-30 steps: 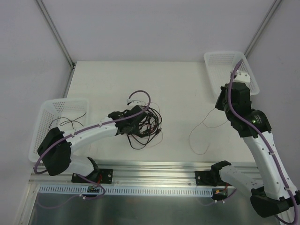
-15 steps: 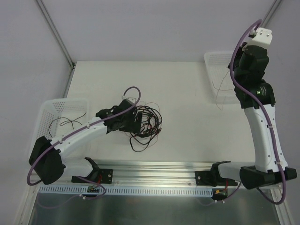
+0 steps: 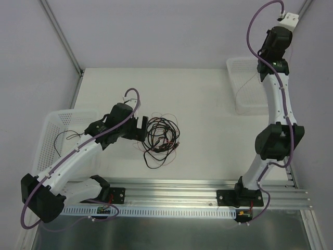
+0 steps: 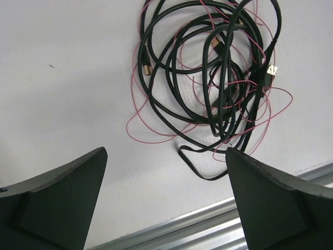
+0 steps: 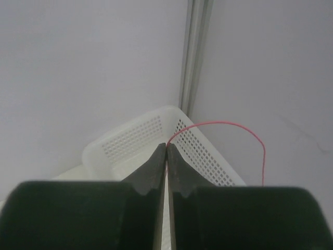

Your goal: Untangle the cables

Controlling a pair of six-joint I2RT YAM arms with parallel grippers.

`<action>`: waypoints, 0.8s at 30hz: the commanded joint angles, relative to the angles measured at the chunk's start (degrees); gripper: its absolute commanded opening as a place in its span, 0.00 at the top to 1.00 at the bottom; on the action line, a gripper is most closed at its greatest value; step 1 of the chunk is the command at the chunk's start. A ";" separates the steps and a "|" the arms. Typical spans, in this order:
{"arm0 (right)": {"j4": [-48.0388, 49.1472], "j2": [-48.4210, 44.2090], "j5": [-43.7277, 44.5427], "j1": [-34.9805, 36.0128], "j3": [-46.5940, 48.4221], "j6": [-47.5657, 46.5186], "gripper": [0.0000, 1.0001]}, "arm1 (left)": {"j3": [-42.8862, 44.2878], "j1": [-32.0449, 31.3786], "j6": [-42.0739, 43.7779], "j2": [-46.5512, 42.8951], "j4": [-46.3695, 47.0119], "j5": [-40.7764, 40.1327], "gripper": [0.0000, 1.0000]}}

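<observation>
Moved: my left gripper (image 3: pixel 140 128) has backed off the cables (image 3: pixel 161 138) and spread wide. My right gripper (image 5: pixel 166 147) has swung up from over the table (image 3: pixel 208 99) to high above its far right corner, taking a red wire (image 5: pixel 223 123) with it.
Top view, cables: a loose tangle lying flat on the table, left of its middle and toward its near edge.
Top view, left gripper: low over the table's left half, just beside the tangle, holding nothing.
Top view, baskets: left basket (image 3: pixel 52 125) at the table's left edge with a dark cable inside; right basket (image 3: pixel 244 65) at the table's far right corner.
Left wrist, fingers (image 4: pixel 62 192): my jaws gape wide with table and a loop of black cable between them.
Left wrist, cables: black loops threaded with fine red wire on the table ahead of my tips, gold plug ends (image 4: pixel 147 69) showing; the metal rail (image 4: pixel 208 219) edges the table.
Right wrist, fingers: pressed together, pinching the red wire, which arches up and drops away.
Right wrist, right basket: below my tips, at the table's corner.
</observation>
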 commanded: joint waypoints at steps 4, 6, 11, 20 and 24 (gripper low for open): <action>-1.62 13.55 -3.62 -2.79 2.15 0.70 0.72 | -2.27 4.44 5.49 -0.17 3.65 -4.02 0.01; -3.65 15.77 -3.72 -2.96 3.20 0.96 0.62 | -2.63 6.19 5.22 0.79 4.01 -1.65 0.01; -5.85 12.02 -6.43 -2.96 -2.06 4.83 0.36 | -3.15 7.08 4.61 1.32 4.01 -2.51 0.01; -15.43 5.32 -26.03 1.16 -12.08 6.32 0.31 | -4.64 7.44 4.08 -0.35 3.83 -5.67 0.01; -15.52 4.44 -29.38 5.90 -18.94 6.50 0.31 | -4.91 7.44 3.99 -0.52 3.92 -6.56 0.01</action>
